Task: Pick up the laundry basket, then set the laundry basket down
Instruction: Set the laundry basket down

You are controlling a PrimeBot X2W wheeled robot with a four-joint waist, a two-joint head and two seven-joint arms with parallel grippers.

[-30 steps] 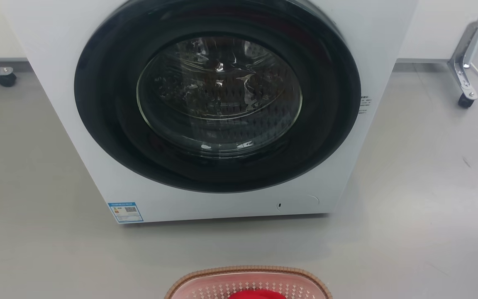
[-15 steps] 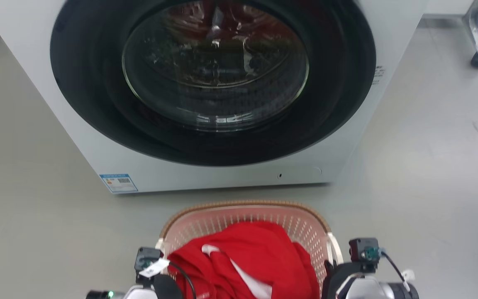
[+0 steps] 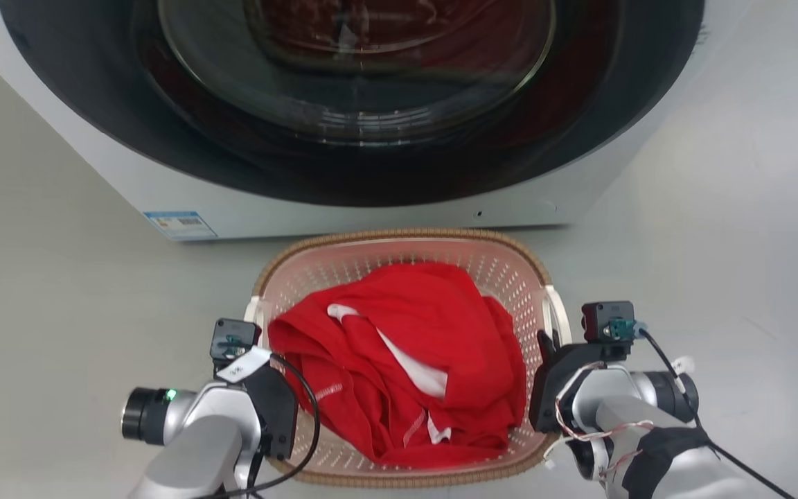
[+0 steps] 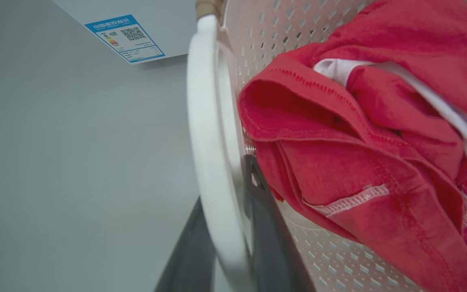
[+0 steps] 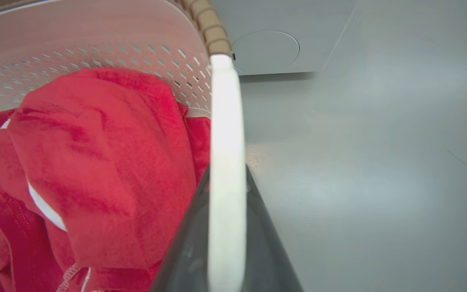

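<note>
The laundry basket (image 3: 399,236), pale pink and perforated with a brown woven rim, sits low in the head view in front of the washing machine, with a red garment (image 3: 406,346) inside. My left gripper (image 3: 259,341) is shut on the basket's white left handle (image 4: 205,134), which runs between the two dark fingers (image 4: 262,219). My right gripper (image 3: 551,344) is shut on the white right handle (image 5: 226,134). I cannot tell whether the basket's base touches the floor.
A white front-loading washing machine (image 3: 371,216) with a dark round door (image 3: 350,104) stands right behind the basket. Its blue label (image 4: 130,38) shows near the left handle. Grey floor (image 3: 731,242) lies open to both sides.
The head camera has swung downward and come closer, bringing the basket and both grippers up into the picture. Both grippers stay on the handles as half a second ago.
</note>
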